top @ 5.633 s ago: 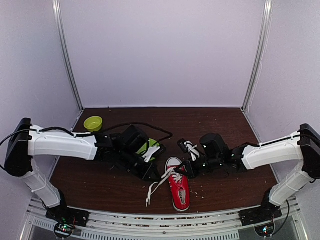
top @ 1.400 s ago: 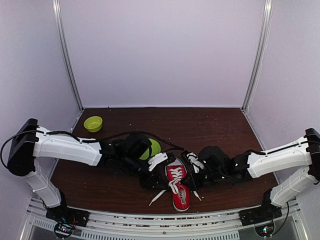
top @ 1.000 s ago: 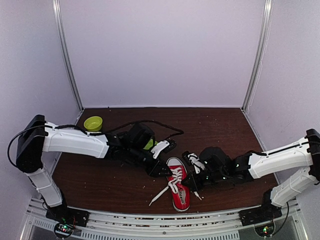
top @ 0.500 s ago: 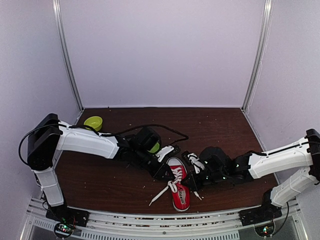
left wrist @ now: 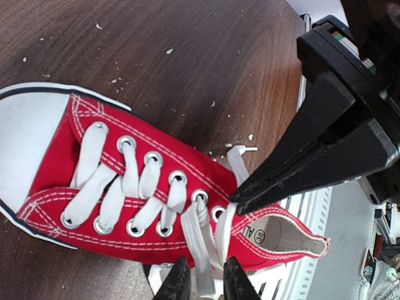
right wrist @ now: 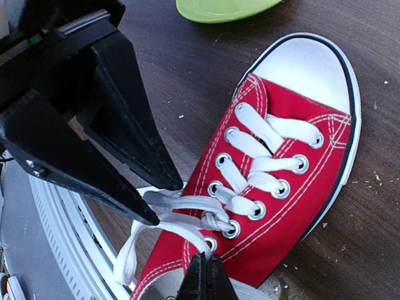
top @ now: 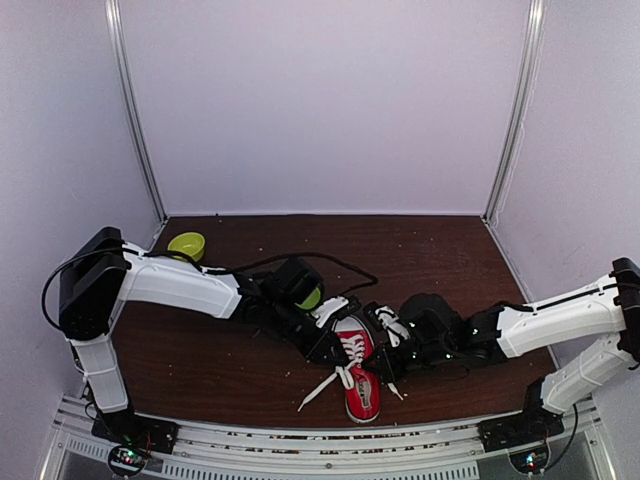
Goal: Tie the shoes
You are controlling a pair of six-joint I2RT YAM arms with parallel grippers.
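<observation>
The left tool (left wrist: 203, 282) has its fingers drawn in to a narrow slot, with white strands of the laces (right wrist: 187, 203) pinched between them just off the top eyelets of the sneaker (top: 360, 395). The right tool (right wrist: 208, 272) is closed to a single point at the shoe's collar, its tip touching a strand by the last eyelet (whether it actually nips that strand I cannot tell). The two tools all but meet over the shoe's opening, each crowding the other's approach. In the right wrist view the left tool's black fingers fill the side from 8 to 11 o'clock. Seen from above, the sneaker lies on the dark desk (top: 430, 250) near its front edge, toe cap at 12 o'clock and heel at 6. The left arm comes in from 10 o'clock and the right from 3. One loose lace end trails off toward 7 o'clock, a shorter one toward 4. A green dish (right wrist: 219, 7) sits just beyond the toe at 11 o'clock, partly under the left wrist. A small green bowl (top: 186, 245) stands well apart at 10 o'clock. A black cable (top: 330, 258) loops over the desk behind the left arm, and pale crumbs dot the wood.
</observation>
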